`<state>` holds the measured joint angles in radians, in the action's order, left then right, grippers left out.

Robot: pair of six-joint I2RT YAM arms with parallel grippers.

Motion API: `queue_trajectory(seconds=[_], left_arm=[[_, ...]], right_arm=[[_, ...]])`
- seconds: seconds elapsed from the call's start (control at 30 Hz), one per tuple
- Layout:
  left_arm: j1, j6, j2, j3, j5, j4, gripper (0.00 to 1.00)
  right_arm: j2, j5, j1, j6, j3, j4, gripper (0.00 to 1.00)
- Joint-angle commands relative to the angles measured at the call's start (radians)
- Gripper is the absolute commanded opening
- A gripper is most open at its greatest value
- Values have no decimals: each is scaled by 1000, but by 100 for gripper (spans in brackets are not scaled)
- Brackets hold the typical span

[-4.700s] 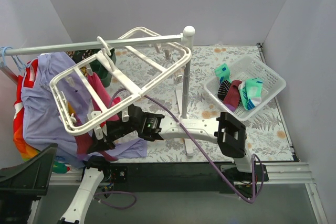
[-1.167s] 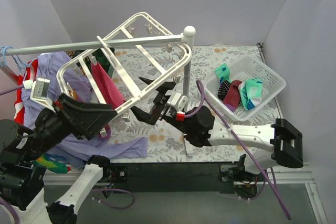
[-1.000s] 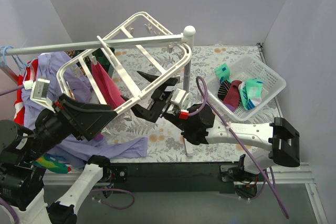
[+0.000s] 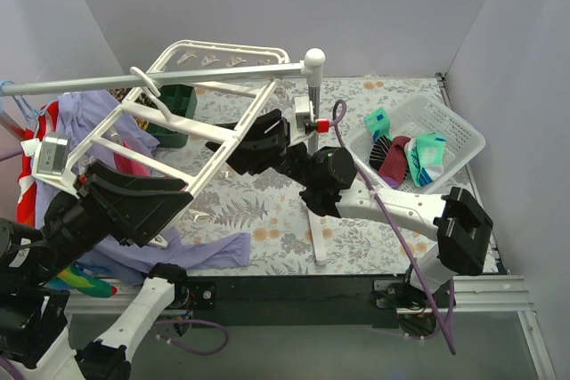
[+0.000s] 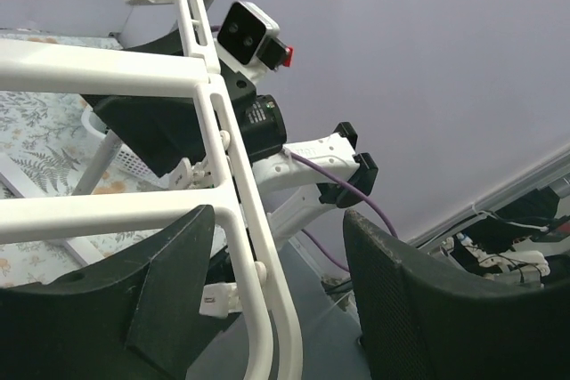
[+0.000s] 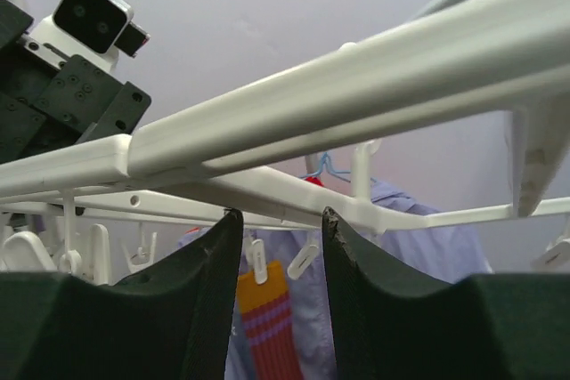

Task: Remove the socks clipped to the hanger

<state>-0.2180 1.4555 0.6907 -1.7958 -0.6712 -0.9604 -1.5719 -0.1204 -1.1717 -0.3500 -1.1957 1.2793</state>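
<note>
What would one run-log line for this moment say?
left gripper open astride hanger rail | right gripper open below hanger | striped sock on hanger | socks in basket

pale lilac walls (image 4: 356, 6); fern-print tabletop (image 4: 267, 211)

**Top view.** The left arm (image 4: 107, 211) covers the hanger's (image 4: 227, 45) end toward the desk's near-left corner. Clips and anything clipped there are hidden. A pink sock (image 4: 134, 169) shows only as a strip between crossbars. The shirt (image 4: 214, 251) lies largely behind the arm. Socks (image 4: 401, 156) in the basket (image 4: 463, 135) by the desk's right edge overlap, so their count is unclear.

**Right wrist view.** An orange striped sock (image 6: 264, 304) appears only in the gap between the right gripper's (image 6: 281, 215) fingers, its lower end cut off. Whether those fingertips touch the bar cannot be told.

**Left wrist view.** The hanger runs off the left and bottom edges.
</note>
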Motion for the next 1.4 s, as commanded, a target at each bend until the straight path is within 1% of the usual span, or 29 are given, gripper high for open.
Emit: queue_trajectory(seconds=[0.0,0.07,0.1,0.17,0.2,0.37,0.47,0.5,0.6,0.63,0.7,0.73,0.8,0.83,0.87,0.93,0.97,1.0,1.1,1.13,1.17,1.37], left_arm=[[0,-7,18,-4,2,-75,57],[0,-9,10,10,10,-84,56],[2,-7,7,25,10,-81,56],[0,6,-5,48,1,-58,55],[2,15,-8,67,-5,-49,55],[16,40,-14,92,-34,-11,54],[25,54,-14,101,-56,9,54],[26,57,-13,101,-62,15,54],[34,62,-11,101,-74,22,54],[35,62,-10,101,-76,20,53],[37,65,-8,98,-79,22,53],[39,66,-7,95,-80,23,53],[39,74,-7,96,-83,29,53],[40,78,-7,95,-85,35,53],[40,77,-8,96,-87,35,53],[43,80,-10,102,-85,35,53],[43,80,-11,105,-85,37,53],[45,82,-14,111,-85,37,53],[45,91,-19,116,-82,37,52],[45,94,-19,115,-83,38,52],[45,98,-22,116,-85,41,52],[52,144,-42,165,-106,92,52]], right_arm=[[15,-163,87,-374,-33,40,47],[18,-229,112,-446,-39,31,52],[29,-246,115,-454,-30,22,58],[52,-262,116,-433,-12,-17,65],[76,-260,116,-426,-5,-75,67],[154,-262,115,-356,88,-210,74],[211,-257,110,-273,181,-294,76],[239,-252,104,-211,208,-311,78],[268,-231,77,-124,292,-380,84],[276,-220,51,-62,315,-399,85],[286,-176,17,17,384,-409,91],[280,-123,-17,75,402,-408,93],[218,-98,-37,109,423,-406,95],[185,-96,-46,112,415,-406,95],[112,-104,-52,115,400,-388,95],[35,-116,-77,141,337,-365,96],[-46,-117,-86,172,306,-359,96],[-86,-120,-92,184,227,-354,96],[-247,-124,-109,218,99,-353,97],[-284,-116,-114,227,17,-354,97],[-350,-114,-117,238,-29,-357,98],[-548,-73,-121,284,-323,-422,98]])
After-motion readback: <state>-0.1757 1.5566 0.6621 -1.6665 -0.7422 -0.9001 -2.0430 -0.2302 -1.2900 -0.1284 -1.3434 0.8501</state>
